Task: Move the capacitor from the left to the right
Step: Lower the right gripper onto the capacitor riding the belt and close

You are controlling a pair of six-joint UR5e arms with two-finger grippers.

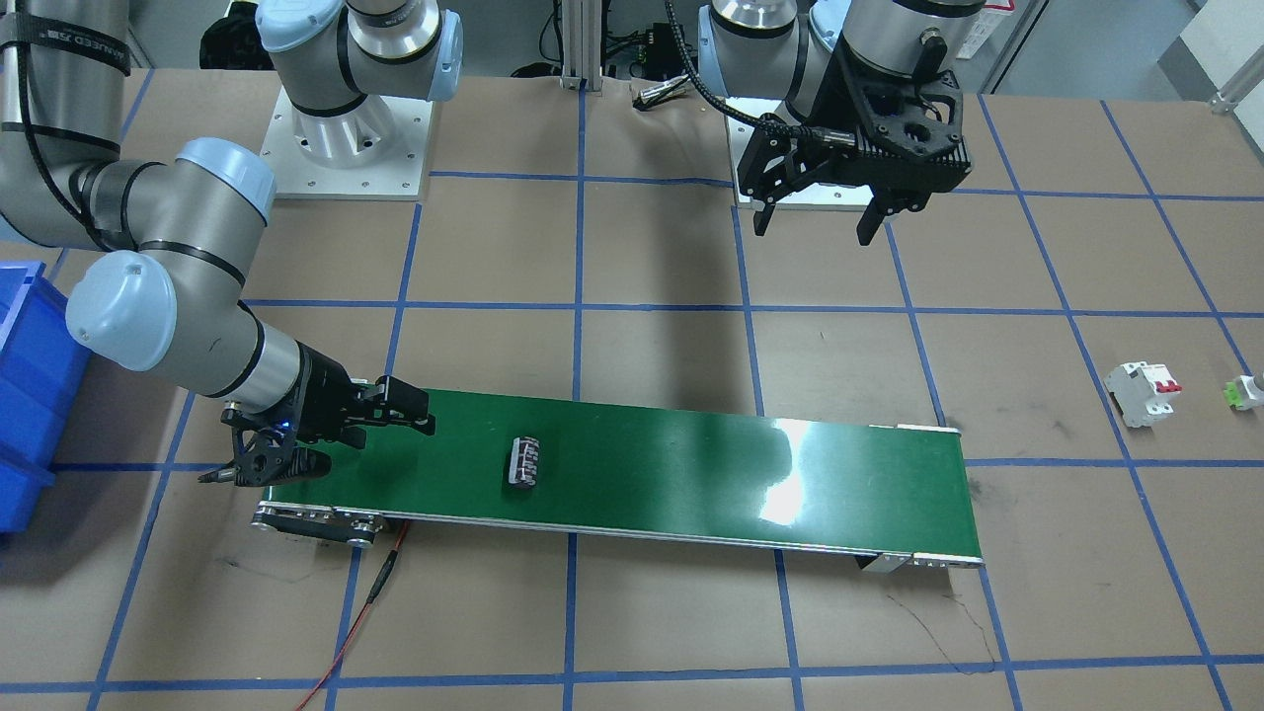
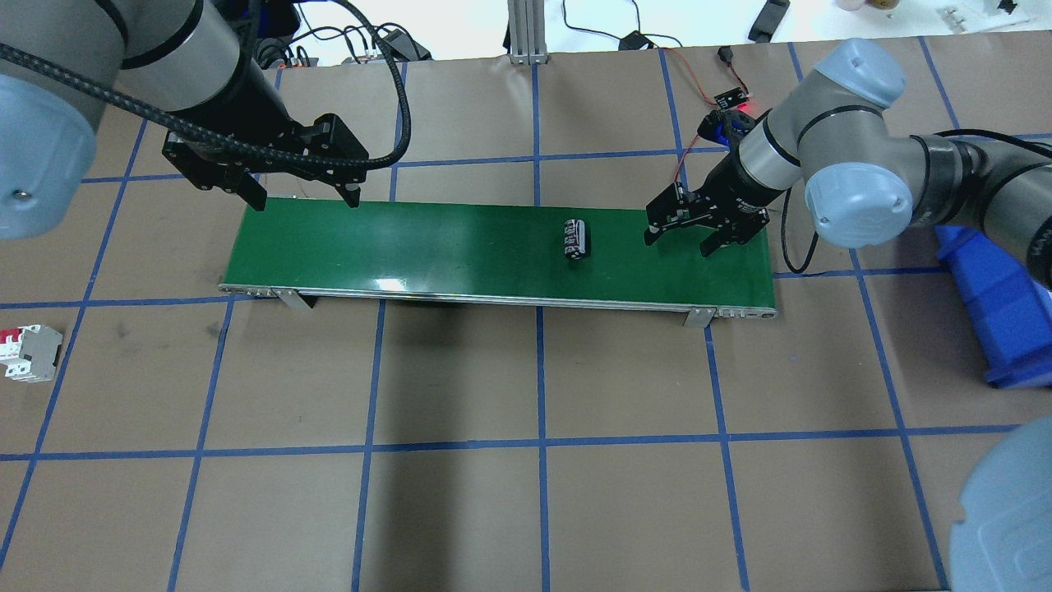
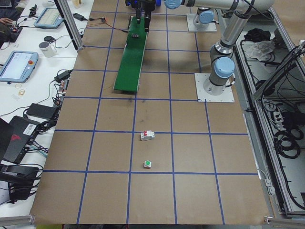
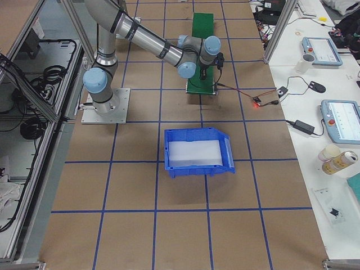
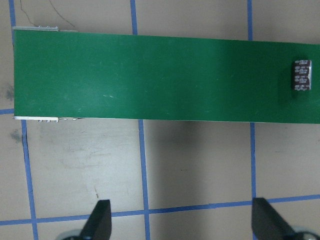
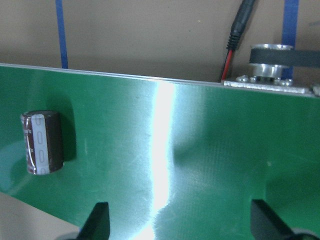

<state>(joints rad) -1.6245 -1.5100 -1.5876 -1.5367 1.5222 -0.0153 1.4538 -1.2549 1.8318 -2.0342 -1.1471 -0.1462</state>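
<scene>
The capacitor [image 2: 576, 239], a small dark cylinder with a pale striped band, lies on its side on the green conveyor belt [image 2: 427, 247], right of the belt's middle. It also shows in the front view [image 1: 524, 461], the left wrist view [image 5: 301, 75] and the right wrist view [image 6: 43, 142]. My right gripper [image 2: 678, 244] is open and empty, low over the belt's right end, a short way right of the capacitor. My left gripper [image 2: 306, 200] is open and empty, high over the table just off the belt's near edge, left of its middle.
A white breaker with red switches [image 2: 29, 352] stands on the table far left, with a tiny green-and-white part [image 1: 1246, 392] beyond it. A blue bin [image 2: 994, 304] sits at the right. A red cable [image 1: 365, 612] runs off the belt's right end.
</scene>
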